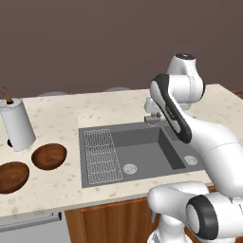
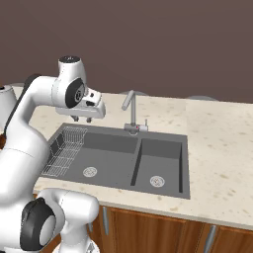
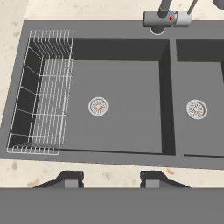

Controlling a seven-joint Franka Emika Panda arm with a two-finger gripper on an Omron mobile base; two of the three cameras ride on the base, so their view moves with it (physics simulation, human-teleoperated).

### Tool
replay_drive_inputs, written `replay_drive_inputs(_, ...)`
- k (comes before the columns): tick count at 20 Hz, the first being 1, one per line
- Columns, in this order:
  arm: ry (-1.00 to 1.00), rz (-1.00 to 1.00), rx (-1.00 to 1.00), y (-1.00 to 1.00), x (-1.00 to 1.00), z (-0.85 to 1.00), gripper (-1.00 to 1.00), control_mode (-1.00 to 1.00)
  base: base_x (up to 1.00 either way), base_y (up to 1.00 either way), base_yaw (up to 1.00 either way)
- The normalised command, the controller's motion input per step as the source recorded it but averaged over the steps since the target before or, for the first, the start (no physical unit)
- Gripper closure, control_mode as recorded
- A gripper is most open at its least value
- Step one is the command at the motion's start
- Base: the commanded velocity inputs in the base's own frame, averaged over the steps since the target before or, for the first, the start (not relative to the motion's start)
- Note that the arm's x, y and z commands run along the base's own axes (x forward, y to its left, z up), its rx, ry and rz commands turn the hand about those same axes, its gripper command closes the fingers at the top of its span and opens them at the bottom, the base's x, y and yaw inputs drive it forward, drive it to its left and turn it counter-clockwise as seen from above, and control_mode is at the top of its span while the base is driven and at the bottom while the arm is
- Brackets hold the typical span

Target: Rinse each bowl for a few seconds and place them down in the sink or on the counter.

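A white robot arm holds its hand [image 2: 82, 119] above the left basin of a dark grey sink [image 1: 142, 142], its two fingers parted with nothing between them. Two brown wooden bowls [image 1: 49, 156] sit on the beige table [image 1: 57, 114] well to the left of the sink, side by side, near a tall white cylinder [image 1: 17, 124]. A wire rack [image 3: 43, 87] lines the left basin's far left side. The faucet [image 2: 129, 111] rises behind the basins; I see no water running.

I judge the risks to be these: the reach to the bowls is long and could clip the cylinder, and a shallow bowl's rim may slip from a narrow pinch.

No brands, labels or writing are readable.
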Motion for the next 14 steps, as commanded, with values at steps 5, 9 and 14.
replay_drive_inputs(5,0.0,0.0,0.0,-0.09,-0.07,0.0,-1.0,-1.0,0.0,0.0,0.0)
replay_drive_inputs(9,0.0,0.0,0.0,-0.11,-0.17,0.0,-1.0,-1.0,0.0,0.0,0.0)
replay_drive_inputs(14,0.0,0.0,0.0,-0.09,-0.24,0.0,-1.0,-1.0,0.0,0.0,0.0)
